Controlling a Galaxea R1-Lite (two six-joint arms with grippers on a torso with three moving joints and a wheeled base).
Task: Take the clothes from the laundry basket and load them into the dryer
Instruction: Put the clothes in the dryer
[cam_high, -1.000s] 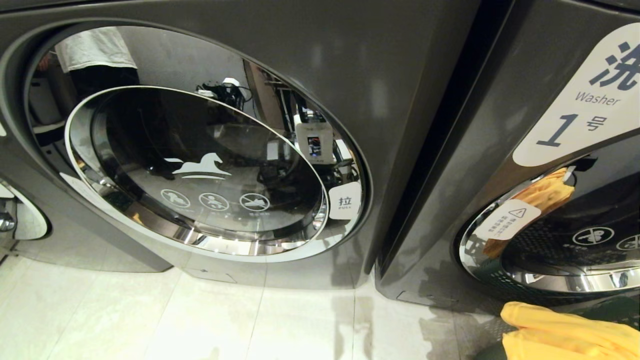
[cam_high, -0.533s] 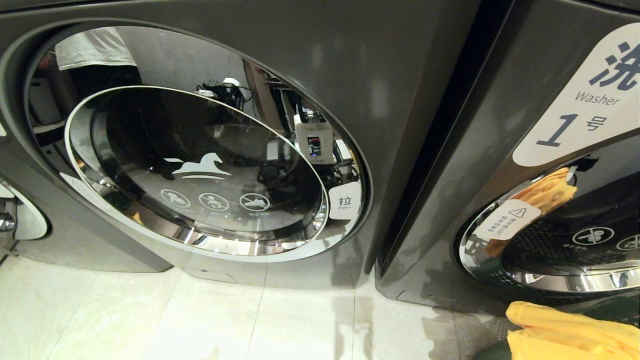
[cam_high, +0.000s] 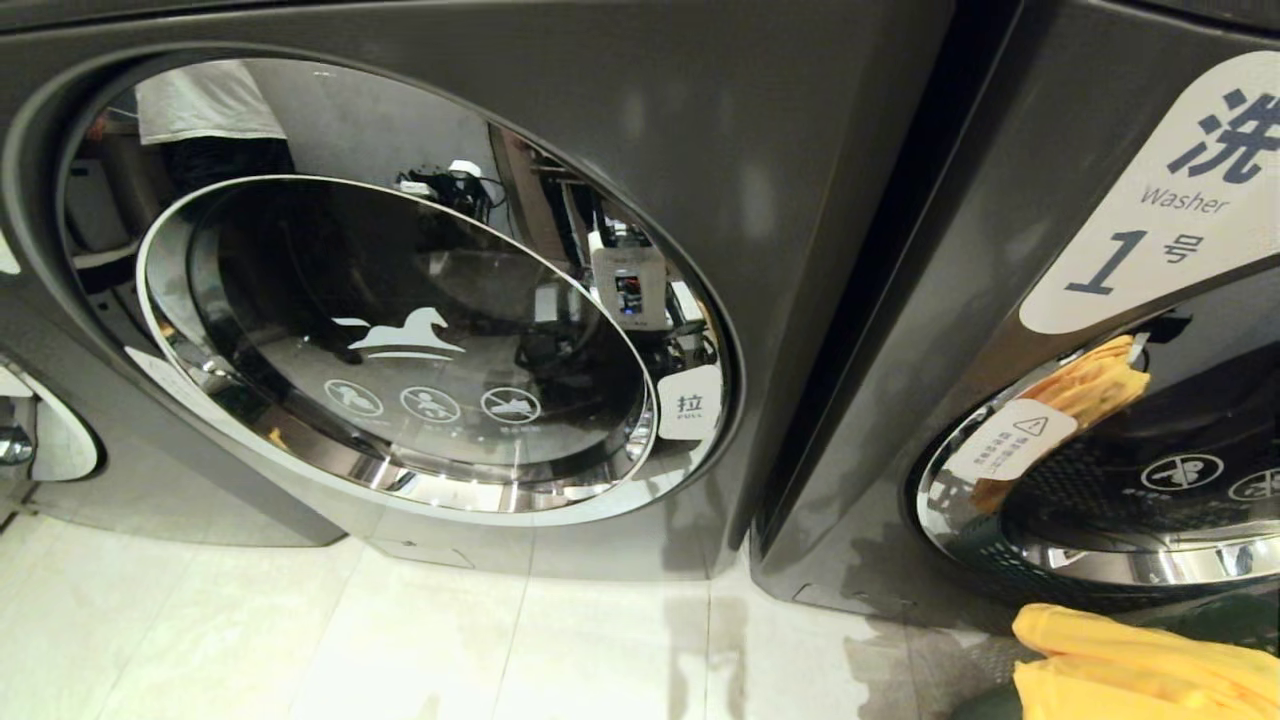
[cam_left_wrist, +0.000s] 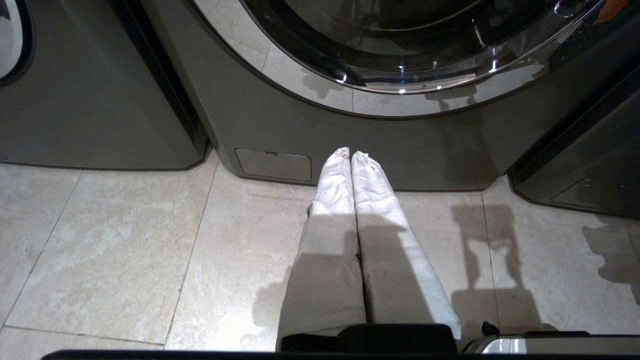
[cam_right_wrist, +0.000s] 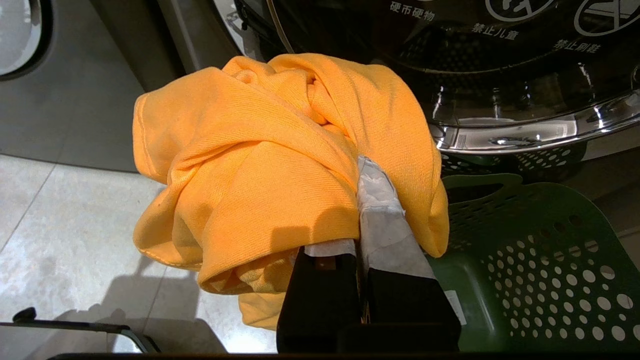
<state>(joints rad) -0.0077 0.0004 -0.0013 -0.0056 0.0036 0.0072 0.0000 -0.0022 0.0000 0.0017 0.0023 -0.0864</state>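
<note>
Orange cloth (cam_right_wrist: 280, 165) is what your right end effector (cam_right_wrist: 361, 172) has pinched: the bunched garment wraps over its taped fingers (cam_right_wrist: 382, 220), which sit pressed together on the fabric, just above the green laundry basket (cam_right_wrist: 530, 270). You can see the same cloth at the bottom right corner of the head view (cam_high: 1130, 665), low in front of the machine labelled Washer 1 (cam_high: 1160, 200). That machine's door (cam_high: 1130, 500) is shut, and its glass mirrors the orange cloth and the basket's mesh. Your left end effector (cam_left_wrist: 351, 156) hangs over the pale tiled floor (cam_left_wrist: 125, 240), its two white-wrapped fingers (cam_left_wrist: 335, 200) pressed together with nothing between them, pointing at the base of the dryer (cam_high: 800, 150), whose round door (cam_high: 400, 340) is also closed.
</note>
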